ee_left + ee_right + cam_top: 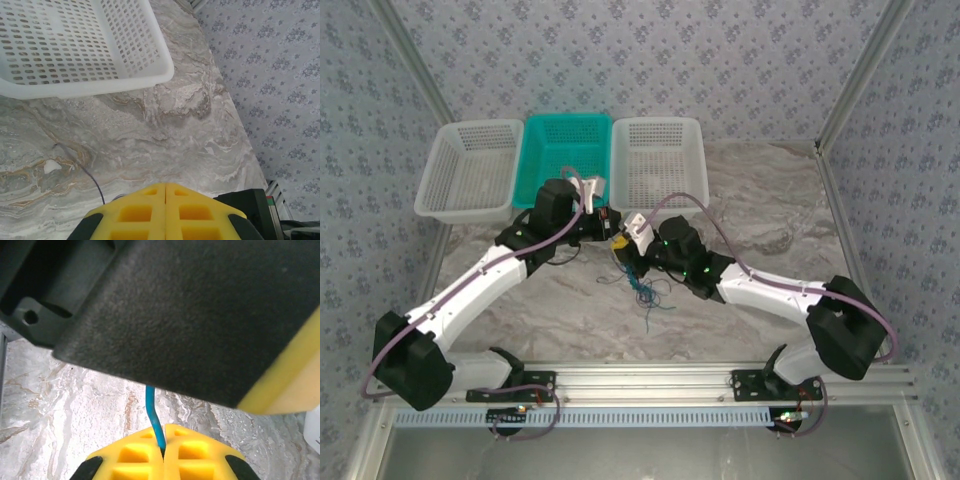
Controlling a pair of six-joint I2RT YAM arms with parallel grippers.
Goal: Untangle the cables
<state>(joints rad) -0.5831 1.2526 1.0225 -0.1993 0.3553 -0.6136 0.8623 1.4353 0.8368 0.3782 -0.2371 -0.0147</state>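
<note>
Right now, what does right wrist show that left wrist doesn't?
Right wrist: a blue cable pinched in the shut right hand, with a black housing close above. Left wrist: the white basket and a thin dark wire lying on the table, running toward the shut left hand. Both: closed yellow fingers over that table.

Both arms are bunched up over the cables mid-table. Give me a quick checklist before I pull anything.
1. Grip of right pincer on blue cable: ok, shut on it.
2. Grip of left pincer: cannot tell; its fingers meet, and a dark wire runs up to them.
3. Room between the arms: not ok; a black housing looms right over the right pincer.
4. Loosening of the tangle: not ok; bunched on the table.
5. Gap between white basket and left pincer: ok, apart.
</note>
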